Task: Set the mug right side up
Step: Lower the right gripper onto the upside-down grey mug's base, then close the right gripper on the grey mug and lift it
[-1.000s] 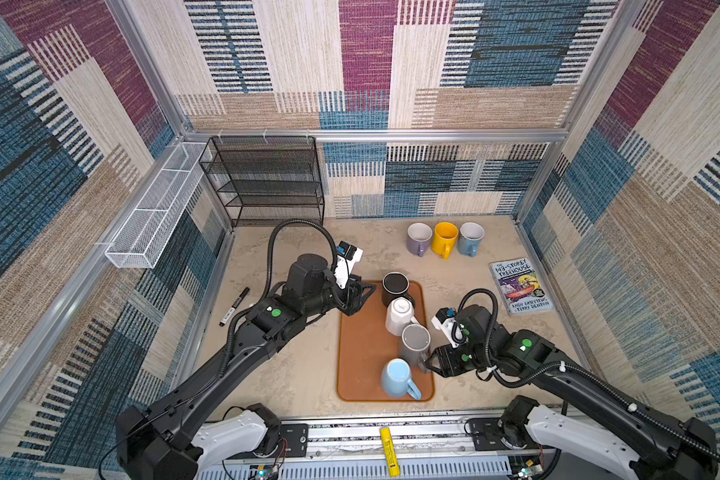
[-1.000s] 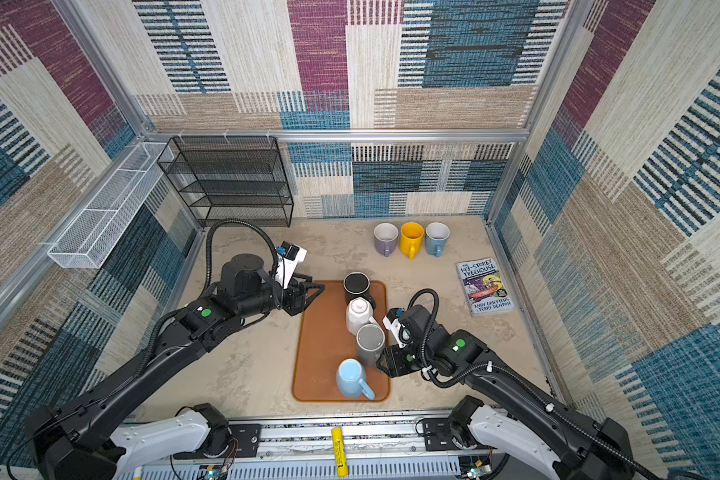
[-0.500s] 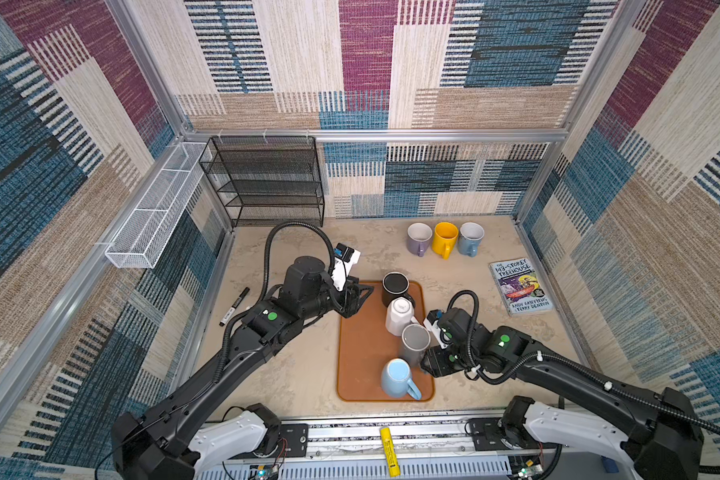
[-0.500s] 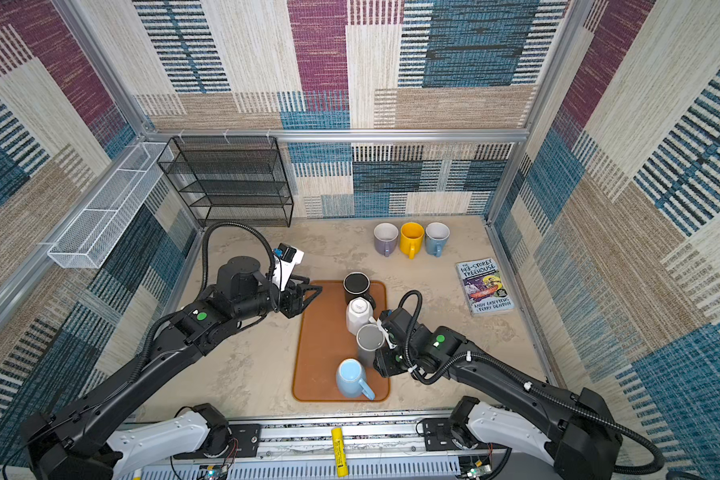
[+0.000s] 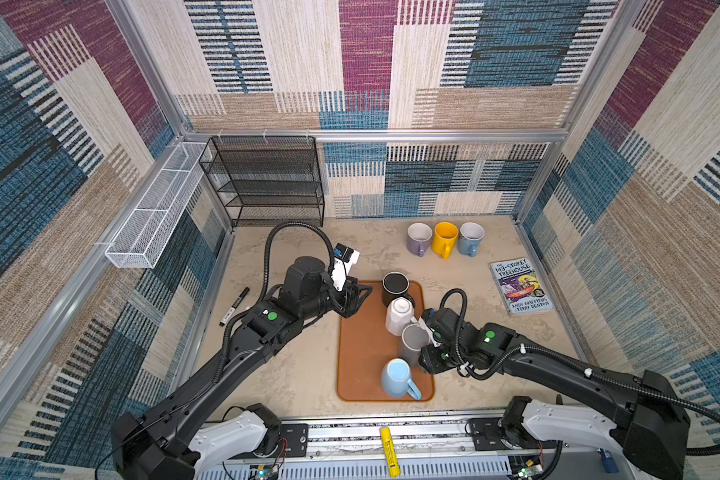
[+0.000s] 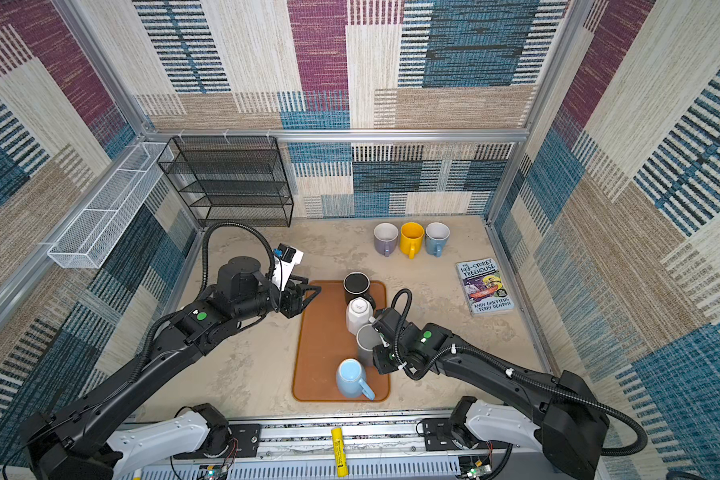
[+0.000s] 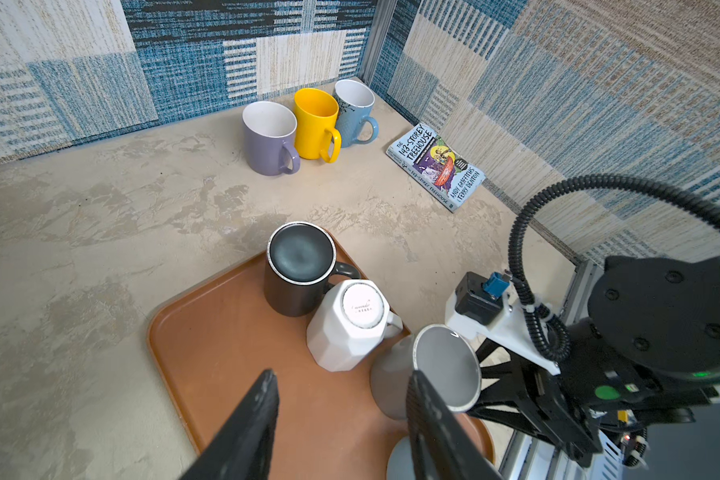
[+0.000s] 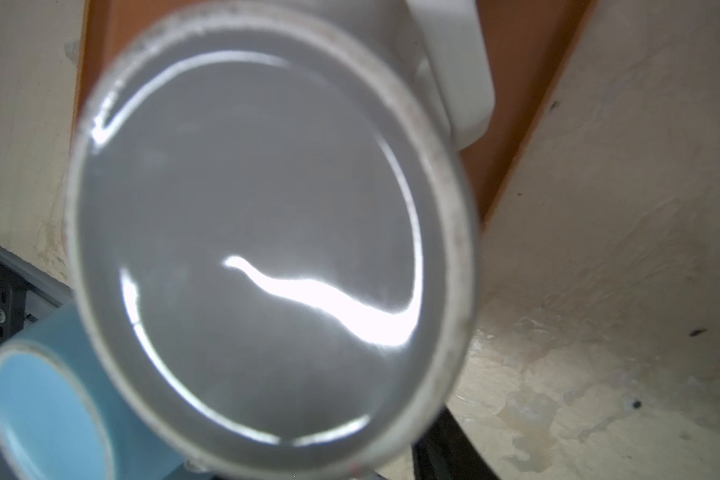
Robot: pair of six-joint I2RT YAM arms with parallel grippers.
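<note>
Grey mug (image 5: 411, 345), tilted, book (image 5: 520, 288) titled 143-Storey Treehouse

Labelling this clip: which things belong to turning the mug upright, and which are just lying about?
In the job: grey mug, right hand beside it, tray under it.
Lying about: black mug, white mug, pale blue mug, three mugs by the wall, book, marker, rack, wire basket.

Top views high overhead, wrist views near, sharing grey mug (image 7: 445, 365)
</note>
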